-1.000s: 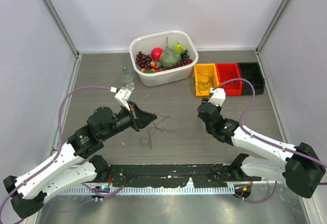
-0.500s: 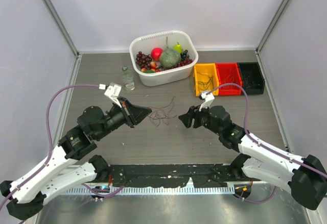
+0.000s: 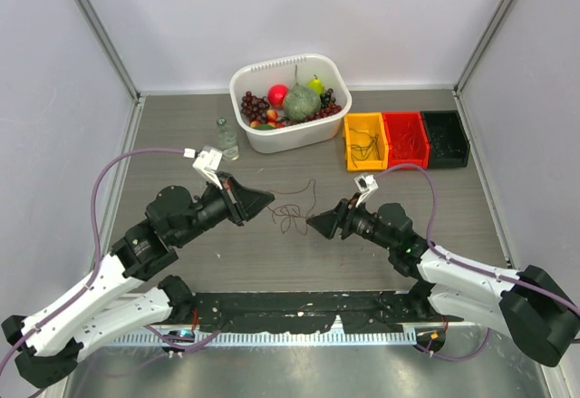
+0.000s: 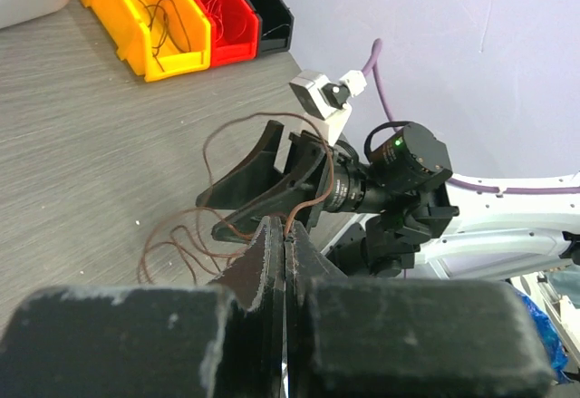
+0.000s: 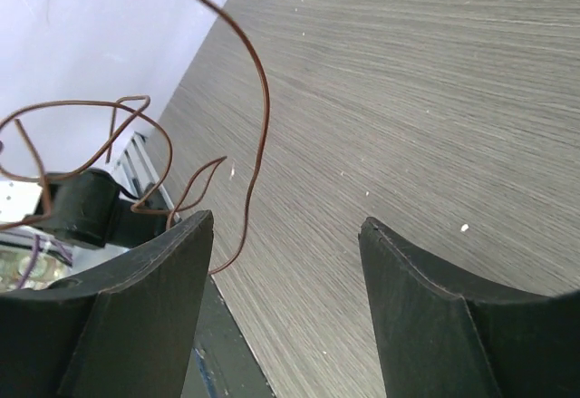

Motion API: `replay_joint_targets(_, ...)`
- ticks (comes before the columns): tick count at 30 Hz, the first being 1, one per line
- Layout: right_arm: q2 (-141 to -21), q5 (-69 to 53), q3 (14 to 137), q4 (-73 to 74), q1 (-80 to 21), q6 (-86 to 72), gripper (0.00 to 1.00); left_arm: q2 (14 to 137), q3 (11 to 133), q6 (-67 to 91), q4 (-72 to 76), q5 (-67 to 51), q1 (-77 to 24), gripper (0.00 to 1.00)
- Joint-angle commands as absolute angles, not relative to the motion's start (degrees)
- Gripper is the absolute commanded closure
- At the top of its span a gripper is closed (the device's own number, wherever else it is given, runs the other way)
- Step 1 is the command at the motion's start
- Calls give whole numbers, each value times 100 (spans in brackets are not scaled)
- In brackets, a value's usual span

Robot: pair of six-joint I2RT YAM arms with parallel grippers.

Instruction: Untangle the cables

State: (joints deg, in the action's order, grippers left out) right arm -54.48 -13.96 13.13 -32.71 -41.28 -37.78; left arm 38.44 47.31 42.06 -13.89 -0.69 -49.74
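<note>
The cables (image 3: 292,211) are a knot of thin reddish-brown loops at mid-table, between the two grippers. One strand is pinched in the left gripper (image 4: 284,235), whose jaws are pressed together on it. In the last second the right gripper (image 3: 314,224) swung in from near the yellow bin (image 3: 365,140) and spread its jaws. A loop curves just beside one finger (image 5: 154,271), untouched, so a second hold looks close.
</note>
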Motion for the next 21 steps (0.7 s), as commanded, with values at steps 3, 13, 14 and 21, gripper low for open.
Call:
replay_joint_targets(3,-5756,-993,1239,-4858,-4140,-4543,29,3929,4676,4377,-853,-334,-4957,100)
replay_joint_targets(13,-6609,-870,1468,-5474,-4236,-4781,30,3990,4579,4500,-580,-430,-4948,100)
replay_joint_targets(14,-6731,-870,1485,-5580,-4262,-4825,30,3999,4570,4509,-545,-439,-4957,100)
replay_joint_targets(21,-7312,172,1862,-5004,-4631,-4632,45,4052,4640,4535,-378,-448,-4957,100)
